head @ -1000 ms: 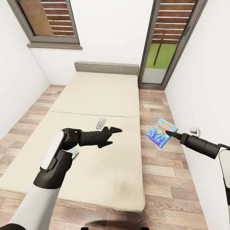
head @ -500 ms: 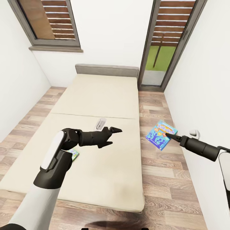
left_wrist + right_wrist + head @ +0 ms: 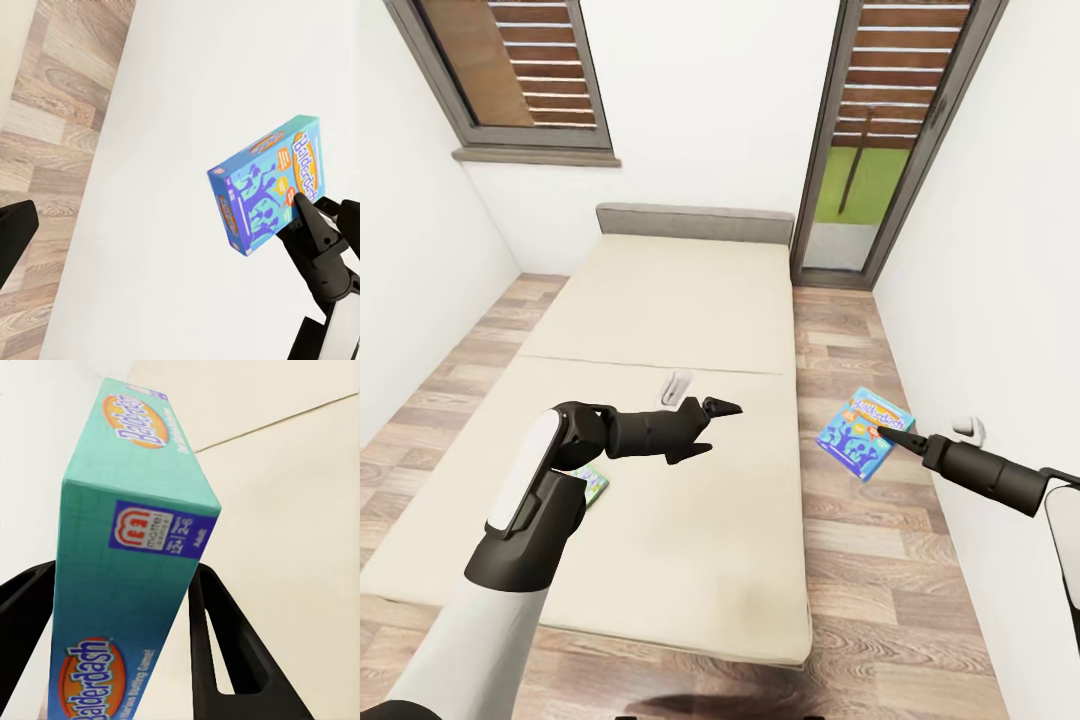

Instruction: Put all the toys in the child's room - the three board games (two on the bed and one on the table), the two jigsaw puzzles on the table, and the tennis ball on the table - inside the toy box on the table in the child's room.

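Note:
My right gripper [image 3: 882, 431] is shut on a blue board game [image 3: 863, 432] lettered Balderdash. It holds the box tilted in the air above the floor strip to the right of the bed [image 3: 660, 300]. Close up, the same blue board game [image 3: 127, 547] sits between the two black fingers [image 3: 221, 637], and it is also seen from my left arm [image 3: 262, 184]. My left gripper [image 3: 714, 428] hangs open over the middle of the mattress, holding nothing. A green-edged board game [image 3: 592, 487] lies on the mattress, mostly hidden under my left arm.
The bed fills the middle of a narrow room with white walls close on both sides. A window [image 3: 510, 70] is at the far left and a glass door [image 3: 870, 150] at the far right. Wood-plank floor [image 3: 860, 560] runs along both sides of the bed.
The whole view has shifted down a little. My right gripper has drawn slightly back toward me with the blue board game in it. The left arm keeps its pose.

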Available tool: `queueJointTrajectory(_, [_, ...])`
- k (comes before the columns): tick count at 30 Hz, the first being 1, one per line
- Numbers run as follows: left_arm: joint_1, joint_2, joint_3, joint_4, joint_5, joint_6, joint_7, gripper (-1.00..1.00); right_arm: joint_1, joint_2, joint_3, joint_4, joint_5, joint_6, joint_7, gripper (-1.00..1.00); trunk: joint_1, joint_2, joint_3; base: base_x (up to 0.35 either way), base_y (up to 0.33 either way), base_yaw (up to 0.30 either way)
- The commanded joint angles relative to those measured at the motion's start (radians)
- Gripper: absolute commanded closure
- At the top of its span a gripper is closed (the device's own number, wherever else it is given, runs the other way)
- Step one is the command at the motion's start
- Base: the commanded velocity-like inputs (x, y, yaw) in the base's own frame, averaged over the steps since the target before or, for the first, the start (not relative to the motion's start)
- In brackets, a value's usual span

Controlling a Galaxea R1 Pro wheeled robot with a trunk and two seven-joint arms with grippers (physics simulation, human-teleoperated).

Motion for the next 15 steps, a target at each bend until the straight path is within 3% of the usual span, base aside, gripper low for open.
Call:
queueJointTrajectory(1, [-0.001, -0.001, 0.001, -0.001, 0.009, 0.001, 0.010, -1.00, -0.001, 0.000, -0.002, -0.001, 0.005, 0.005, 0.007, 1.00, 0.000, -0.001, 0.000, 0.000, 0.000, 0.000])
queueJointTrajectory(7, [0.000, -0.001, 0.000, -0.006, 0.009, 0.000, 0.010, -1.00, 0.000, -0.001, -0.002, -0.002, 0.006, 0.005, 0.008, 1.00, 0.000, -0.001, 0.008, 0.000, 0.000, 0.000])
queueJointTrajectory(15, [0.000, -0.001, 0.000, -0.009, 0.009, -0.001, 0.009, -1.00, 0.001, -0.001, -0.003, -0.006, 0.006, 0.005, 0.007, 1.00, -0.030, 0.055, 0.046, 0.000, 0.000, -0.019])
